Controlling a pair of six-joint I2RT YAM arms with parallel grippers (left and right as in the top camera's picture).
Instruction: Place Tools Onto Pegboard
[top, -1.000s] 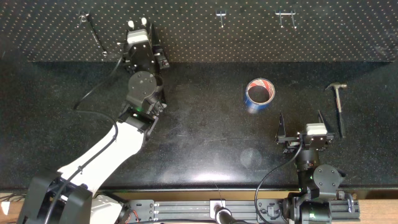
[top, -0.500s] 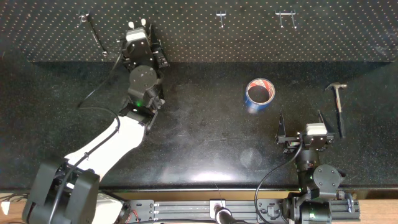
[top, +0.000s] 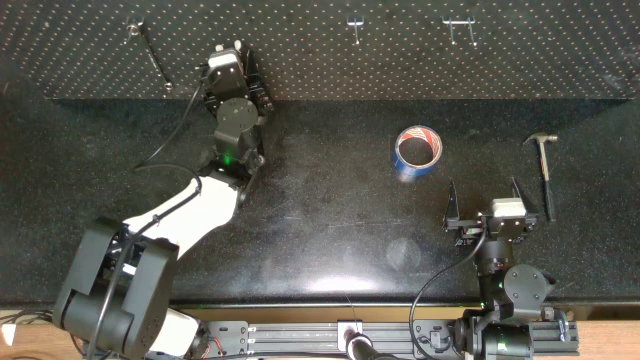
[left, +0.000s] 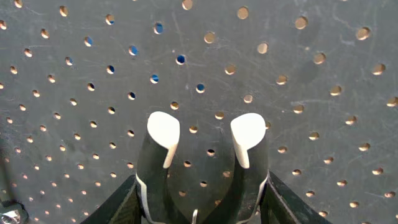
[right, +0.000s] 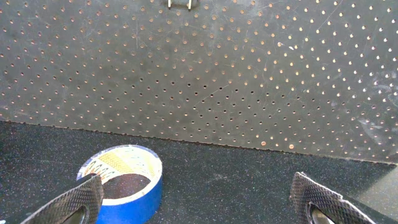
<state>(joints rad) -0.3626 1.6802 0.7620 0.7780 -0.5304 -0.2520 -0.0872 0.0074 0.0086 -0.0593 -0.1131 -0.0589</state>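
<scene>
A slim wrench (top: 153, 58) hangs on the pegboard (top: 420, 70) at the upper left. My left gripper (top: 231, 54) is right of it, pressed up near the board. In the left wrist view my left gripper (left: 205, 134) is partly open, white fingertips (left: 163, 132) apart, with the perforated board and a small metal tip between them. A blue tape roll (top: 418, 150) and a hammer (top: 543, 160) lie on the black table. My right gripper (top: 485, 198) stands open near the table's front, nothing in it, and faces the tape roll (right: 121, 180).
Two bare metal hooks (top: 355, 28) (top: 459, 30) stick out of the pegboard at the upper middle and upper right. One hook (right: 180, 4) also shows above the tape in the right wrist view. The black table (top: 320, 210) lies open between the arms.
My left arm has come down along the pegboard, and its gripper has shifted slightly right and turned. The wrench, tape, hammer and right arm have not moved.
</scene>
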